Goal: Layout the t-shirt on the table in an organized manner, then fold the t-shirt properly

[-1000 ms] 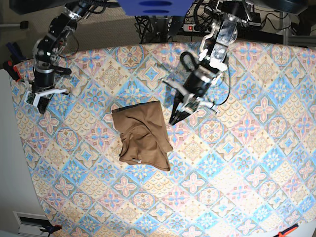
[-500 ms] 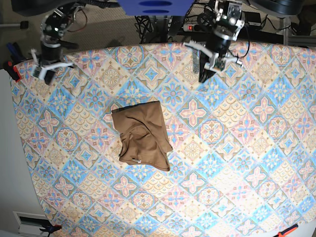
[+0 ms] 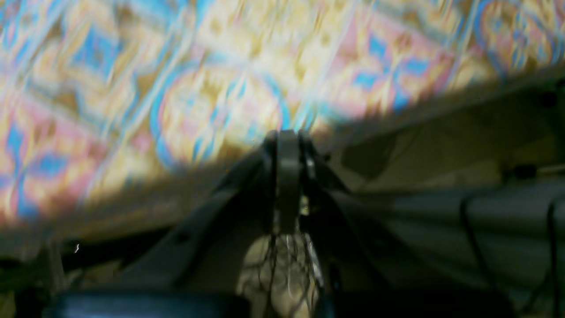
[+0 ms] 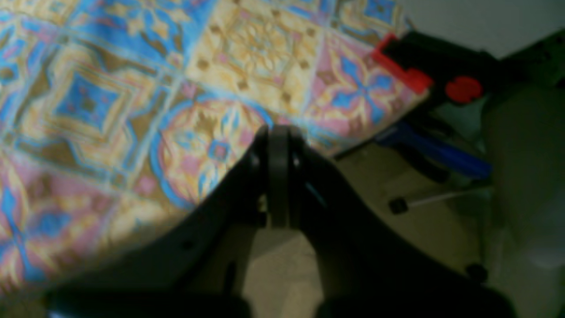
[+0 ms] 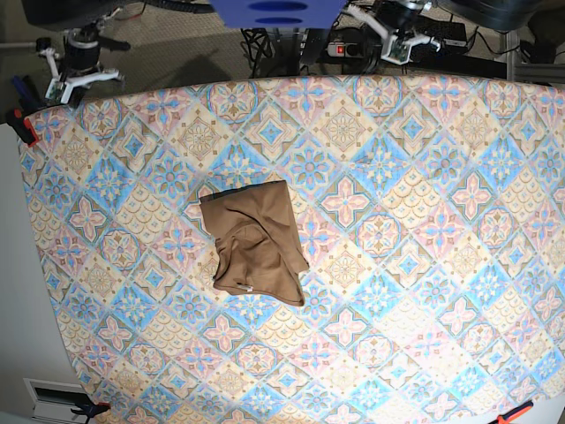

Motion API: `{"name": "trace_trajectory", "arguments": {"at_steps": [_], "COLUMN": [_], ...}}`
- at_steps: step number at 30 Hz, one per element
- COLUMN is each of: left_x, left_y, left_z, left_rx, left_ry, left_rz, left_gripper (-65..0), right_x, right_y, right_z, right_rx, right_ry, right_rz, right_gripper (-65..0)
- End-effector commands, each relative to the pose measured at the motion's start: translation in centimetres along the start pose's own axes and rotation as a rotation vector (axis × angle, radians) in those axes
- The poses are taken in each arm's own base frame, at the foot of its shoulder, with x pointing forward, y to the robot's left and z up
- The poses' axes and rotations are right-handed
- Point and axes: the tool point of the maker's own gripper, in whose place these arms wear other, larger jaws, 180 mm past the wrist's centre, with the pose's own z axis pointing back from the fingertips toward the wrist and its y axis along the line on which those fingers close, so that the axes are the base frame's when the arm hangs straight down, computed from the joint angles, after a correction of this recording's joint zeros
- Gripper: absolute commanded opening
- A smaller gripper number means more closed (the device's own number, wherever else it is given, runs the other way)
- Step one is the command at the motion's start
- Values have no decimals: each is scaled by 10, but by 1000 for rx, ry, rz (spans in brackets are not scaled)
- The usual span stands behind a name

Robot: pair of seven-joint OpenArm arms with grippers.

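The tan-brown t-shirt (image 5: pixel 256 246) lies folded into a compact, slightly rumpled bundle left of the middle of the table (image 5: pixel 441 221). Neither gripper touches it. My right gripper (image 5: pixel 72 84) is at the table's far left corner, its jaws closed together and empty in the right wrist view (image 4: pixel 278 132), over the patterned cloth's edge (image 4: pixel 132 88). My left gripper (image 5: pixel 395 37) is beyond the far edge at the top. In the blurred left wrist view (image 3: pixel 287 137) its jaws are closed and empty above the table's edge (image 3: pixel 212 88).
A red and black clamp (image 4: pixel 410 70) grips the table corner near my right gripper, and it also shows in the base view (image 5: pixel 22 124). Cables and a power strip (image 5: pixel 340 50) lie behind the far edge. Orange clamps (image 5: pixel 516 412) sit at the near edge.
Both arms have pulled back from over the table to its far edge and beyond. The left gripper left the spot beside the shirt. The shirt has not moved.
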Motion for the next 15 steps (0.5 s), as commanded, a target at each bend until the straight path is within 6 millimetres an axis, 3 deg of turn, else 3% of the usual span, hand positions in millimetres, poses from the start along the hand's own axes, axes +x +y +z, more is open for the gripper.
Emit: {"name": "trace_trajectory", "arguments": {"at_steps": [1,5,9,15], "left_x": [-4,-47,-110,-184], "left_y": [2,9,12,20], "left_z": [10,22,29,10], "left_rx": [4,21,18,28], "left_ry": [7,128,293,454], "left_rz": [5,9,-42,2], "left_gripper": [-650,-650,-650,-650], "right_x": [2,-30,-70,-170], "right_y": [-7,-11,-9,1], "right_z": [4,6,4,20], "right_rx": [-12,-11,-4,8], "right_ry": [-15,70,166,394], "right_rz": [8,-2,-42,-141], "right_gripper": [-650,-650,-650,-650]}}
